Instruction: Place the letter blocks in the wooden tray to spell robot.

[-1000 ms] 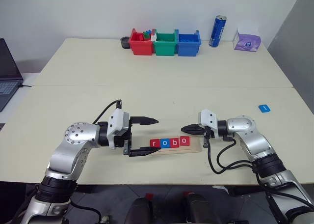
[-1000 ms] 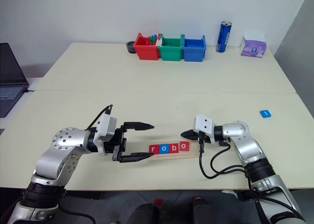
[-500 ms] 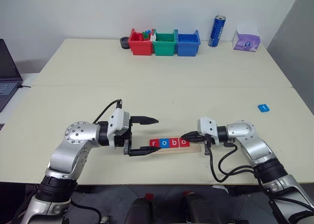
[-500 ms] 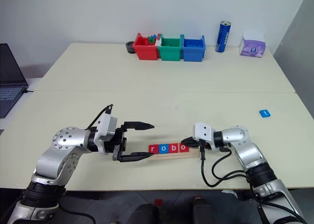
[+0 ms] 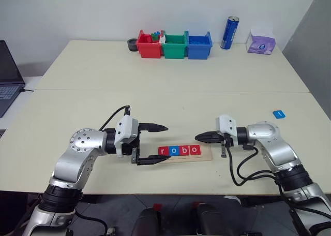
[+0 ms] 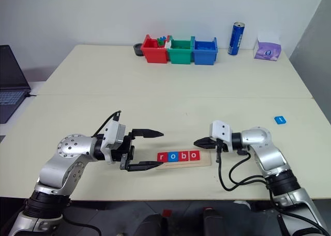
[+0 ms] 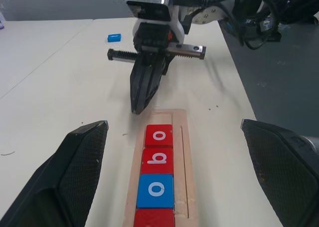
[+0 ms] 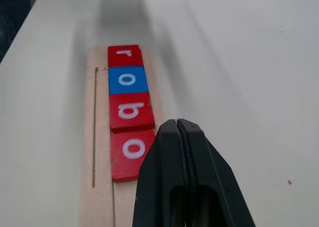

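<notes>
The wooden tray (image 5: 205, 157) lies near the table's front edge. Four letter blocks sit flat in it: a red r (image 5: 164, 151), a blue o (image 5: 174, 151), a red b (image 5: 184, 150) and a red o (image 5: 194, 150). A blue t block (image 5: 279, 114) lies alone far to the right. My left gripper (image 5: 165, 143) is open, with one finger on each side of the tray's left end, holding nothing. Just right of the tray, my right gripper (image 5: 197, 137) is shut and empty, pointing at the last o (image 8: 130, 150) with a small gap between them.
Red (image 5: 148, 45), green (image 5: 174, 45) and blue (image 5: 198, 45) bins stand in a row at the table's far edge. A blue can (image 5: 228, 33) and a purple tissue pack (image 5: 260, 43) are to their right. A laptop (image 5: 8, 75) sits at the far left.
The last o block, tilted a second ago, now lies flat in the tray. My shut right gripper pressed against it, then drew back to the right. The left gripper kept still.
</notes>
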`<state>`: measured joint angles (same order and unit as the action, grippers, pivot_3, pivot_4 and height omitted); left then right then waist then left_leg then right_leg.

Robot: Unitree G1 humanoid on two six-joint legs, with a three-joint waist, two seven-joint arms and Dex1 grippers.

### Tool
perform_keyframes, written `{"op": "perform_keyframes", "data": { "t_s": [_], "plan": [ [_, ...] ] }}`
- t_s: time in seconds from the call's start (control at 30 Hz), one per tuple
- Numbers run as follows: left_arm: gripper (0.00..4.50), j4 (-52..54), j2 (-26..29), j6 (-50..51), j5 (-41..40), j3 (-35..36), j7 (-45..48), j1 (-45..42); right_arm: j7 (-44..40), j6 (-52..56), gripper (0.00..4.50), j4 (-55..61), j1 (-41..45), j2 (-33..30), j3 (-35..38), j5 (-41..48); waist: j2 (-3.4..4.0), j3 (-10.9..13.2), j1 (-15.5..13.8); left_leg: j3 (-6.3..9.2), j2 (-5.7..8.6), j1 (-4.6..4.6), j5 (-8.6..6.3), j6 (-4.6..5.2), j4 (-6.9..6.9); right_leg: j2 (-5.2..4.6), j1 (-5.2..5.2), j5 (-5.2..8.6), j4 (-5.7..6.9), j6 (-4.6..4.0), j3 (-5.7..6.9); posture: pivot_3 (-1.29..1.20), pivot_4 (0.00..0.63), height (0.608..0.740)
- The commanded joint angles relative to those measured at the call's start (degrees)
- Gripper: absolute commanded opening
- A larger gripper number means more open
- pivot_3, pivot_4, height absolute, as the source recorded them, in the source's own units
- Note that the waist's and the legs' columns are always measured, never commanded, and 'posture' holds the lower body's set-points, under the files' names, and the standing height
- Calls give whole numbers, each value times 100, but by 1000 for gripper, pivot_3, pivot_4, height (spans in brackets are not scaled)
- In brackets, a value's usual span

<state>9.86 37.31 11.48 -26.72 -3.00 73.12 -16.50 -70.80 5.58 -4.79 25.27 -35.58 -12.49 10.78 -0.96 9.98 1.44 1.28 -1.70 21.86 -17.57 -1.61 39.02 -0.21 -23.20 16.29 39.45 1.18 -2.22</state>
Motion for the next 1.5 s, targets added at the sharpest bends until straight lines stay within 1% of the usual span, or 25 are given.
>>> {"op": "perform_keyframes", "data": {
  "t_s": [0.03, 0.2, 0.47, 0.67, 1.17, 1.37, 1.43, 1.5],
  "plan": [
    [4500, 61, -8, -132, -34, 53, -6, -10, -149, -100, 38, 173, -154, -190, 116, 86, 0, 0, 9, -2, 1, 0, 0, 0, 0, 0, 0, 0, 0, 0, -2, 0, 150, 740],
    [4500, 25, -7, -159, -41, 30, 16, -38, -110, -310, 38, -18, -231, -180, 17, -81, 0, 0, 45, -4, 2, -6, 0, 0, 0, 7, 0, 0, 8, 0, -5, 0, 150, 740],
    [4500, 36, 16, -145, -66, 16, 65, -65, 26, -514, 38, -301, -70, 44, -137, -337, 0, 0, 33, -4, 1, -5, 0, 0, 0, 6, 0, 0, 7, 0, -5, 0, 150, 740],
    [4500, 40, 59, -163, -35, 35, 103, -18, 2, -631, 38, -423, -55, 65, -202, -389, 0, 0, 24, -3, 1, -5, 0, 0, 0, 4, 0, 0, 7, -1, -5, 0, 150, 740],
    [4500, 9, 31, -177, 4, 32, 53, -29, 16, -617, 38, -479, 123, 349, -283, -453, 0, 0, 24, -3, 1, -5, 0, 0, 0, 4, 0, 0, 7, 0, -4, 0, 150, 740],
    [4500, 53, 49, -171, -14, 42, 45, 19, -43, -549, 38, -401, 83, 223, -163, -369, 0, 0, 24, -3, 1, -5, 0, 0, 0, 4, 0, 0, 7, 0, -4, 0, 150, 740],
    [4500, 63, 46, -167, -22, 36, 43, 16, -91, -431, 38, -255, 46, 83, -35, -262, 0, 1, 24, -3, 0, -5, 0, 0, 0, 3, 0, 0, 7, -1, -4, 0, 150, 740],
    [4500, 99, 34, -152, -45, 32, 33, 17, -153, -175, 38, 127, -50, -158, 143, -80, 1, 1, 23, -3, 0, -4, 0, 0, 0, 2, 0, 0, 7, 0, -4, 0, 150, 740]
  ]
}}
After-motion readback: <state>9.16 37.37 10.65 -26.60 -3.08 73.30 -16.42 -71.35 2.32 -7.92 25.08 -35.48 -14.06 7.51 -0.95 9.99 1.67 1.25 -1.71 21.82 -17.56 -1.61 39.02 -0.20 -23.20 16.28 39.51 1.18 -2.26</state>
